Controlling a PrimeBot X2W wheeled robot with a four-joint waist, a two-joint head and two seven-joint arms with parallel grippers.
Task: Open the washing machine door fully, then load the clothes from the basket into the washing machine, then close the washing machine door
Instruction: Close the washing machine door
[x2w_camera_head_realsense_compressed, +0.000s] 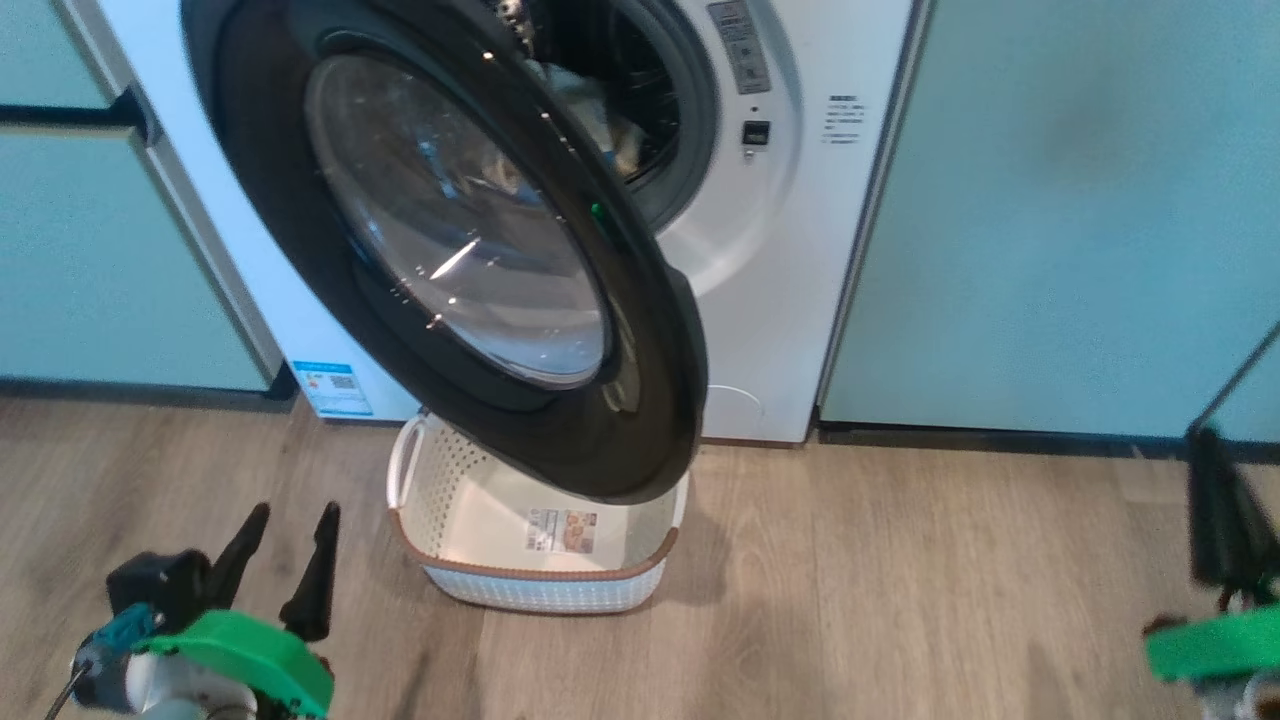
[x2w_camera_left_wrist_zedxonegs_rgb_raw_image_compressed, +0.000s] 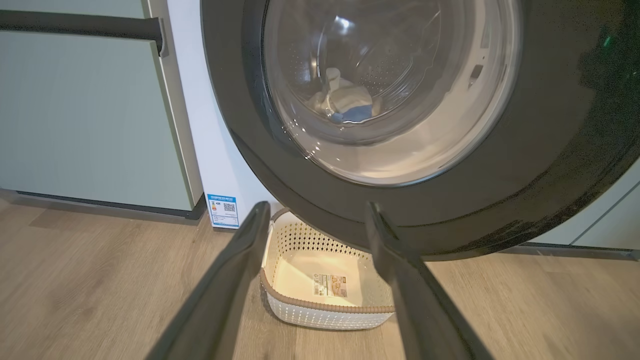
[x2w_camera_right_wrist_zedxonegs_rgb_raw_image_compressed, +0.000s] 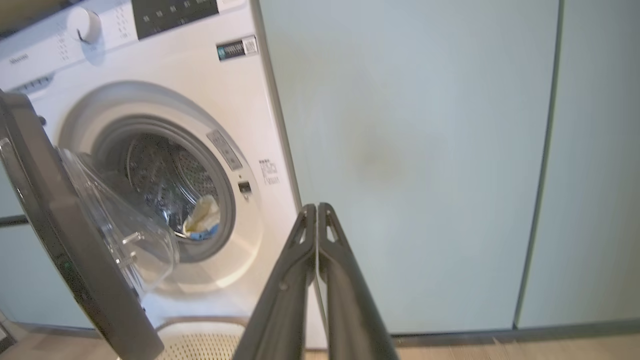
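So the biggest thing here is the washing machine (x2w_camera_head_realsense_compressed: 780, 290), white front-loader sitting between pale green cabinets (x2w_camera_head_realsense_compressed: 1050, 200) on the left and right. The washing machine door (x2w_camera_head_realsense_compressed: 450, 250) is swung out on its left side, roughly halfway, black rim and glass bowl sticking out toward the near side, and the drum opening shows past its right edge. The wood floor (x2w_camera_head_realsense_compressed: 900, 580) runs across the near part.

The basket (x2w_camera_head_realsense_compressed: 545, 595) sits on the floor right in front of the machine, under the door's bottom edge, with just a small sticker showing on its bottom. The clothes (x2w_camera_right_wrist_zedxonegs_rgb_raw_image_compressed: 202, 220) are in the drum, a pale yellow bundle with a bit of blue, lying near the front of the opening.

The left gripper (x2w_camera_head_realsense_compressed: 296, 512) hangs near-left of the basket, fingers spread wide apart, nothing in them. The right gripper (x2w_camera_right_wrist_zedxonegs_rgb_raw_image_compressed: 318, 207) is off to the right in front of the cabinet, fingers pressed tight together with nothing between. There's also a little blue label (x2w_camera_head_realsense_compressed: 333, 388) at the machine's lower left corner.
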